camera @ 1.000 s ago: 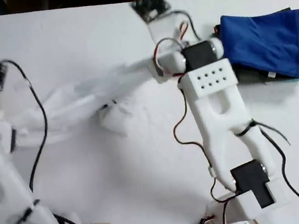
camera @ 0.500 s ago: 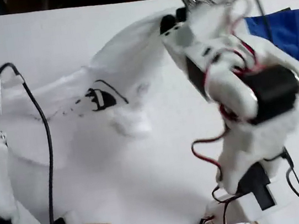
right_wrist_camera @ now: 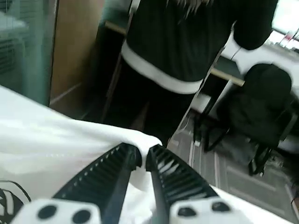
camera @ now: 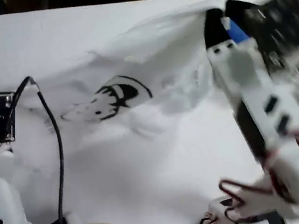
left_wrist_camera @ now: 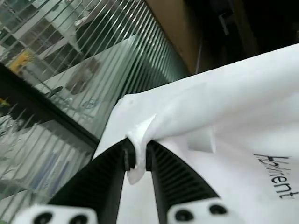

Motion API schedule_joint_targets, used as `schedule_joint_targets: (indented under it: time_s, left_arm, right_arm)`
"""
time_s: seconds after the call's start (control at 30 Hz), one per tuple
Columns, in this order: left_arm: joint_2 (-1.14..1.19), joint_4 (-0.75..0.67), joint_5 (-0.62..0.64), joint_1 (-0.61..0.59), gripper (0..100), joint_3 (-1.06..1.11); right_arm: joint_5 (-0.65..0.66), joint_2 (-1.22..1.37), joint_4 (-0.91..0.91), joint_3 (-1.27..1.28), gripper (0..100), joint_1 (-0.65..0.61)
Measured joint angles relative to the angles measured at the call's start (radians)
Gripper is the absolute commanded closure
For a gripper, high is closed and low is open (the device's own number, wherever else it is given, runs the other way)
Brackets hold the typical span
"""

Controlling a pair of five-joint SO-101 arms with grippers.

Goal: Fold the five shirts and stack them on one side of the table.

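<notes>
Grip tight on the white shirt (camera: 130,53) from left gripper (left_wrist_camera: 137,151) and right gripper (right_wrist_camera: 143,156), both aloft

White shirt (camera: 146,51): lay spread over the tabletop (camera: 27,34), far right edge raised, black graphic (camera: 108,98) facing up
Right arm (camera: 266,112): blurred, stood over the shirt's right side, dark end at the raised edge
Blue cloth (camera: 235,30): a sliver showed beside that arm
Left arm (camera: 2,210): sat at the near left, its black cable (camera: 58,152) crossing the shirt
</notes>
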Motion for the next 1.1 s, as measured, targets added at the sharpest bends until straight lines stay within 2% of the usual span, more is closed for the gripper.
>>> schedule_joint_targets:
  time_s: [0.3, 0.5, 0.9, 1.1]
  left_arm:
    - [0.0, 0.0, 0.14, 0.138, 98, 0.0]
    - [-0.002, 0.003, 0.19, 0.215, 98, -0.095]
    - [-0.005, 0.132, 0.195, 0.229, 98, -0.206]
    - [-0.005, 0.112, 0.195, 0.229, 98, -0.127]
  right_arm:
    - [0.0, -0.175, 0.0, -0.002, 98.1, 0.006]
    - [0.0, -0.218, 0.0, -0.003, 98.1, 0.012]
    - [0.0, -0.328, 0.0, -0.011, 98.1, 0.015]
    - [0.0, -0.325, -0.011, 0.21, 98.0, 0.015]
